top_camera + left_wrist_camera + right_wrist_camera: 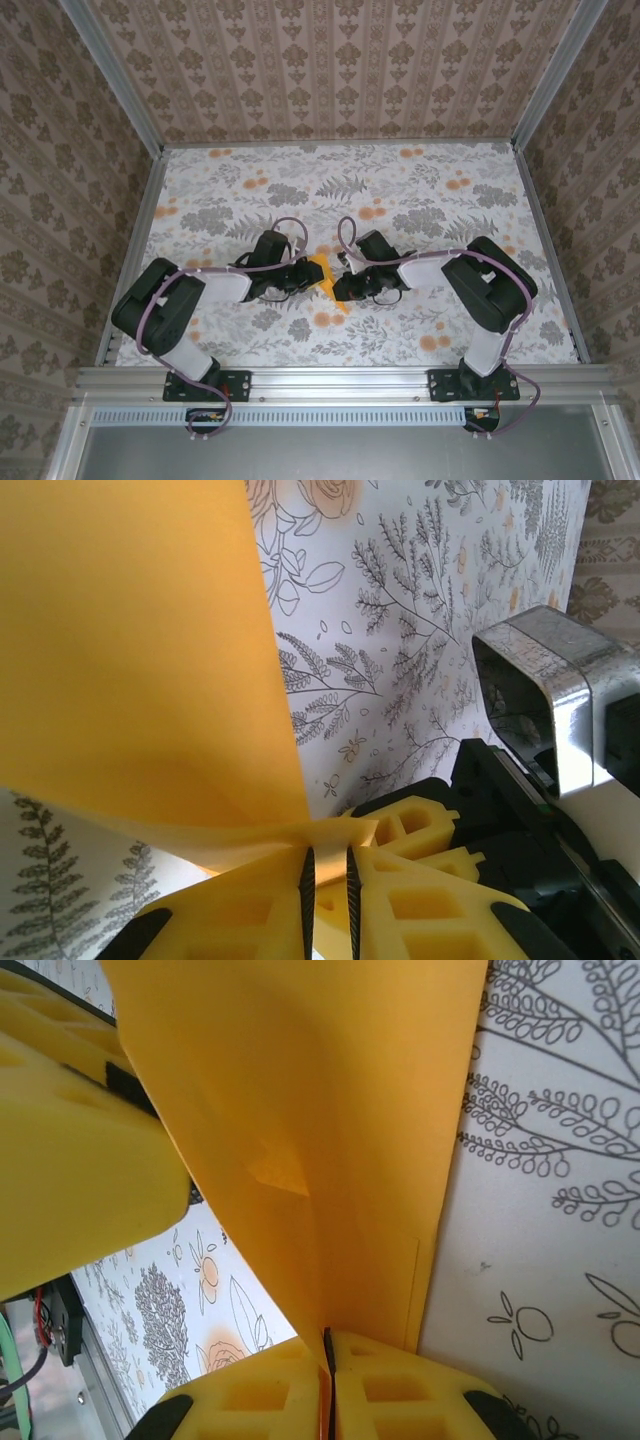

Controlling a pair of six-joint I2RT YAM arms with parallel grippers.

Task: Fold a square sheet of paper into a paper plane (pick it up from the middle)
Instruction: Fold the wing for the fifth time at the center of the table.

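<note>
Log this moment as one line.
left gripper: part open around thin orange-yellow paper sheet | right gripper: opening around it | paper: bent between both, over floral cloth

Robot test booth: aluminium frame [340, 378], wallpapered walls [340, 70], floral cloth [230, 180].

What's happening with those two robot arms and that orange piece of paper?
Both arms meet over the middle of the floral cloth, working on one orange-yellow sheet of paper. The left gripper is part open around one part of it, and the right gripper is opening around another, with the sheet still between them. It shows a crease and overlapping layers, but no finished plane shape yet.
</note>
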